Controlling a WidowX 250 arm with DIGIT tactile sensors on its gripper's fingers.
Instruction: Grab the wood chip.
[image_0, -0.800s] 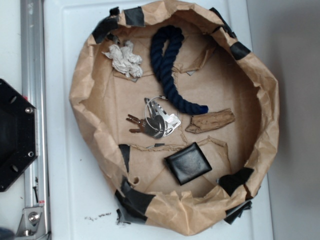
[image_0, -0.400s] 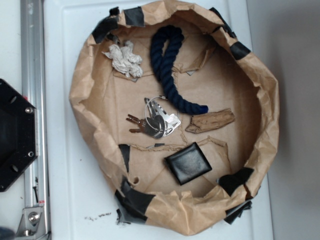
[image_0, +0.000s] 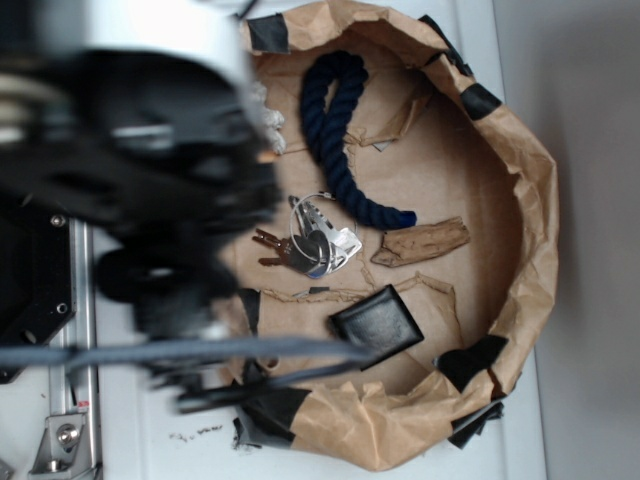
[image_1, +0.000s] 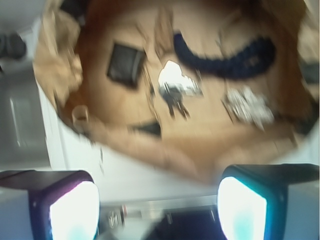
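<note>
While the left part of the exterior view is filled by the blurred black and silver bulk of the robot arm (image_0: 140, 170), the brown paper basin (image_0: 530, 200) on the white worktop (image_0: 150, 420) is seen only in part. A scrap of crumpled white material (image_0: 268, 118) is glimpsed at the arm's edge. Next to the right, a bunch of keys (image_0: 310, 245) is found near the basin's middle, with a dark blue rope (image_0: 335, 130) curving from the top down towards the centre. Below the keys, a black square wallet (image_0: 377, 326) is laid flat. The wood chip (image_0: 420, 243) is seen right of the keys, just beside the rope's lower end and above the wallet, touching neither keys nor wallet; nothing is laid over it. Patches of black tape (image_0: 478, 100) are stuck along the basin's rim.

In the blurred wrist view, the hand (image_1: 157, 215) is shown open, its two pale fingers (image_1: 75, 212) held wide apart with nothing between them, over the basin's near rim. The wallet, keys and rope are made out beyond; the chip cannot be made out there.
</note>
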